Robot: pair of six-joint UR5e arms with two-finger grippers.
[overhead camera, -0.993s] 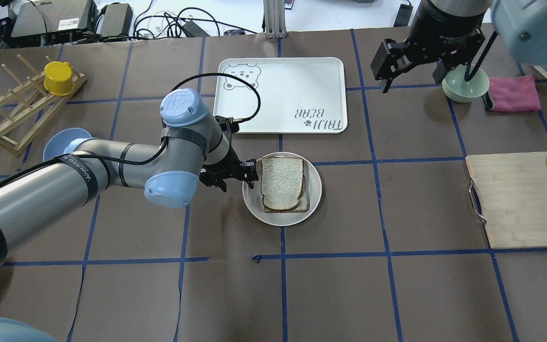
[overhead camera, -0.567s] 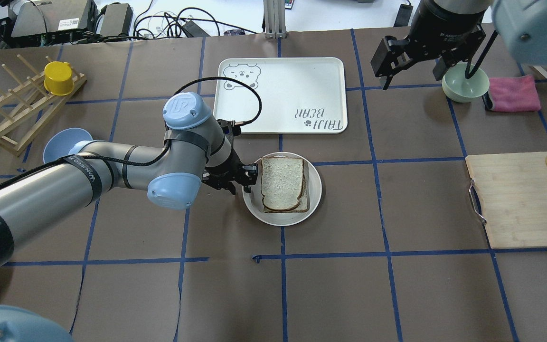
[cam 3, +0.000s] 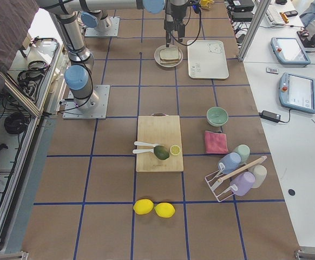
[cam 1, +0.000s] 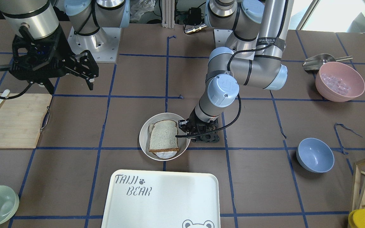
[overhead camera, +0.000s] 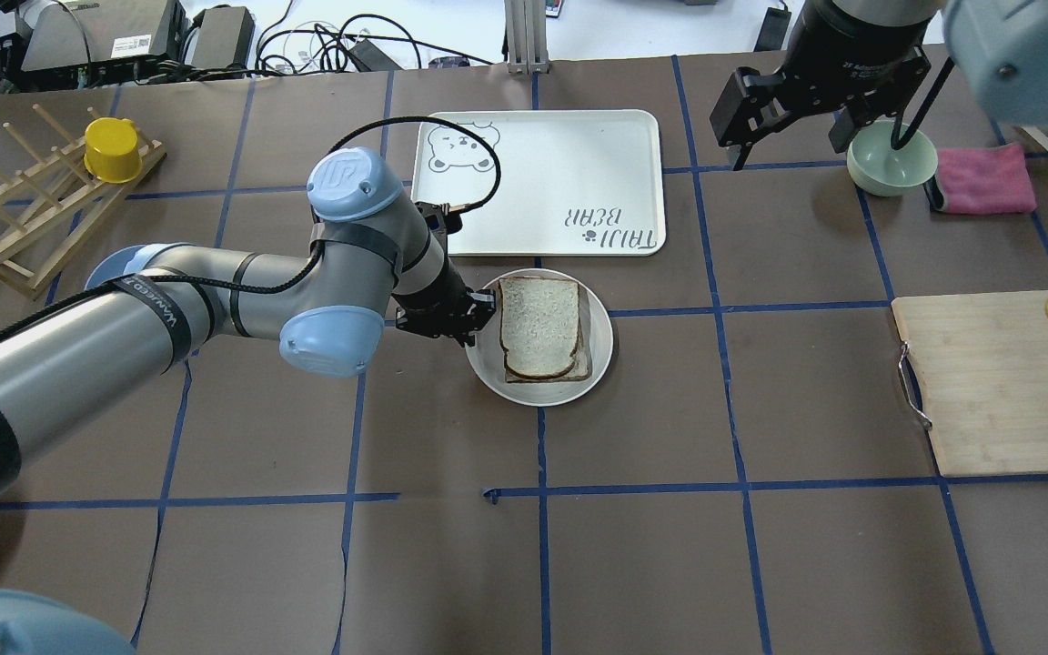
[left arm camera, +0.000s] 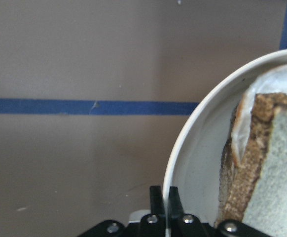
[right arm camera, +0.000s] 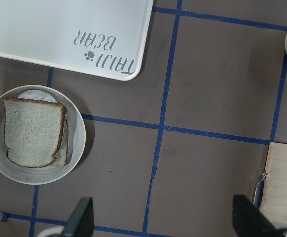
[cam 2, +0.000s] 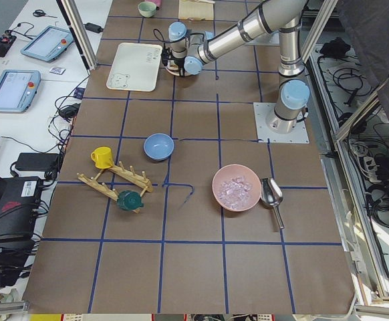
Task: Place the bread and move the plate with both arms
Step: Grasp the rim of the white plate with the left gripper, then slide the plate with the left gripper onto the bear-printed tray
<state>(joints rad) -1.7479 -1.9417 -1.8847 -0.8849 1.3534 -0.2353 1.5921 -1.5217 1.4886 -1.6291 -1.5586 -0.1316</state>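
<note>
Both jaws of the black left gripper (overhead camera: 478, 316) pinch the left rim of the round cream-beige plate (overhead camera: 546, 397) at frame centre. The speckled, dark-crusted bread slice (overhead camera: 538, 326) lies topmost in it. The right gripper (overhead camera: 788, 144), upper right, hangs with jaws spread.

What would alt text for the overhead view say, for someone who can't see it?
The left gripper pinches the rim of a plate holding bread, close to a white tray. The right gripper hangs open at top right, near a green bowl.
</note>
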